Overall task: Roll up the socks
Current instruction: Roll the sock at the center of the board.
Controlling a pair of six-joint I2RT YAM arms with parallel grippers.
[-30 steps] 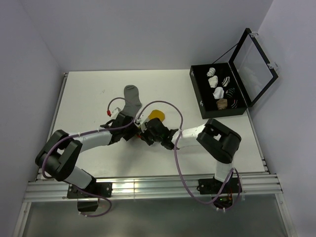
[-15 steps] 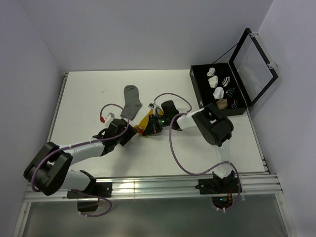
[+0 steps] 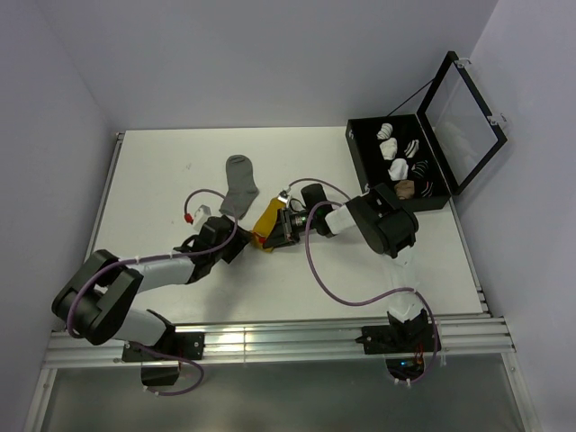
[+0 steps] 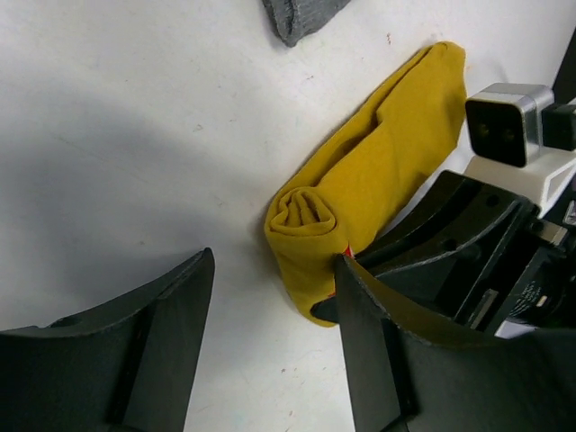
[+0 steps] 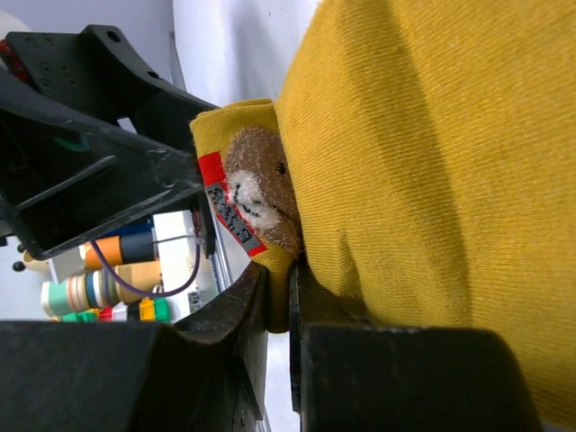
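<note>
White table, pale lavender walls. Open black box with a clear lid holds sock bundles, far right. Both arms bent low, reaching to the centre. Left gripper and right gripper meet at the yellow sock. Grey sock lies flat just beyond it.

Left wrist: black plastic jaws stand wide apart, empty. Yellow sock lies diagonal just ahead, near end rolled into a coil.

Right wrist: jaws almost together, pinching a fold of the ribbed yellow knit beside a fuzzy bear patch with a red tag.
</note>
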